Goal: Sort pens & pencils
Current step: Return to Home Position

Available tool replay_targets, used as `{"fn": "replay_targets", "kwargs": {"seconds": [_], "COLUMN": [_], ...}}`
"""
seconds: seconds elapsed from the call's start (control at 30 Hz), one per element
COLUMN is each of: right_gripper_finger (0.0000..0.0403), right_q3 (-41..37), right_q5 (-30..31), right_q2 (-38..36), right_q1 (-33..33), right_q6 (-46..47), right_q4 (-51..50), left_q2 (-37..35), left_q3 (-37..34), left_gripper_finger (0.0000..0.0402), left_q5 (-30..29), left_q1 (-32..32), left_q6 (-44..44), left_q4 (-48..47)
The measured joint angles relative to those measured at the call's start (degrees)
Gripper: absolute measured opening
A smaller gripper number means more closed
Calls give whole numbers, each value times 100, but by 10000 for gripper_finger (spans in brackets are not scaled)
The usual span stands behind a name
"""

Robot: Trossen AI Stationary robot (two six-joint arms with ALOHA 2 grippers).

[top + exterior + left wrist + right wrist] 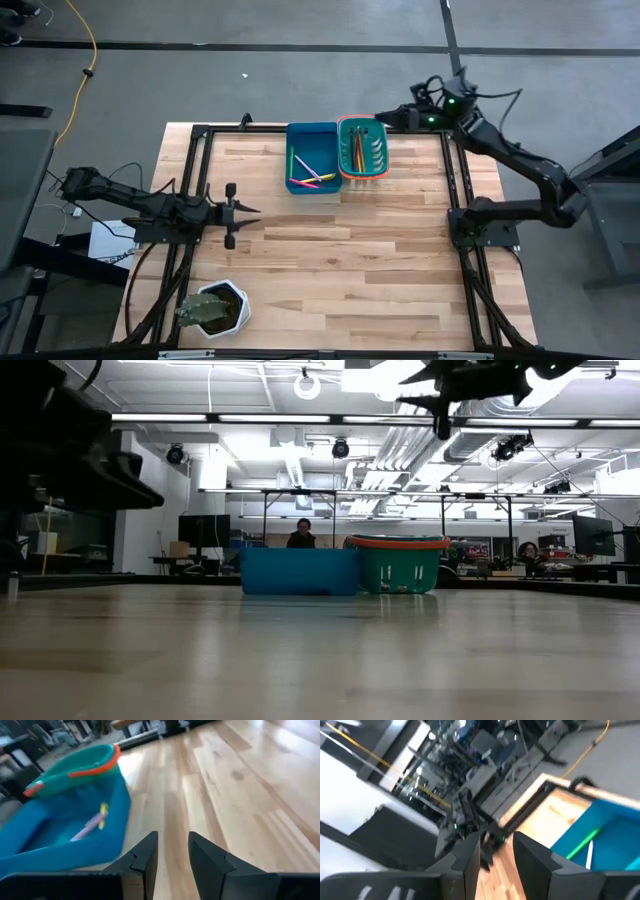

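From above, the left tool hovered over the left side of the counter. The right tool hung by the far edge of the green bin. The pens & pencils lay inside that bin and inside the blue bin touching it. At counter level, the two bins stood side by side with the right tool high above them. The left wrist view showed its fingers slightly parted and holding nothing, facing the blue bin. The right wrist view showed a similar narrow, empty gap.
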Motion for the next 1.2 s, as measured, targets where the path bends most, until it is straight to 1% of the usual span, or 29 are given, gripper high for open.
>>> {"fn": "replay_targets", "kwargs": {"seconds": [0.07,0.23,0.33,0.53,0.8,0.87,0.97,1.07,1.2], "right_gripper_finger": [110,110,110,110,110,110,110,110,110], "right_q3": [0,0,0,0,0,0,0,1,2], "right_q5": [54,65,69,68,67,4,-250,-371,-392], "right_q2": [-164,-583,-903,-1674,-2645,-2838,-3104,-3400,-3827], "right_q1": [-56,-196,-298,-409,-407,-407,-407,-407,-407], "right_q6": [2,2,31,212,306,310,187,-119,-753], "right_q4": [4,2,4,3,-3,-7,-50,-452,-1588], "left_q2": [3,-3,-1,-1,-1,-1,-1,-1,-1], "left_q3": [-2,-2,-2,-2,-2,-2,-2,-2,-2], "left_gripper_finger": [97,97,97,97,97,97,97,97,97], "left_q5": [157,206,331,327,325,325,325,324,322], "left_q1": [0,0,0,-2,0,0,0,0,0], "left_q6": [-40,-40,-43,-471,-490,-490,-492,-495,-495], "left_q4": [-9,-10,-12,-16,-16,-16,-16,-14,-16]}}
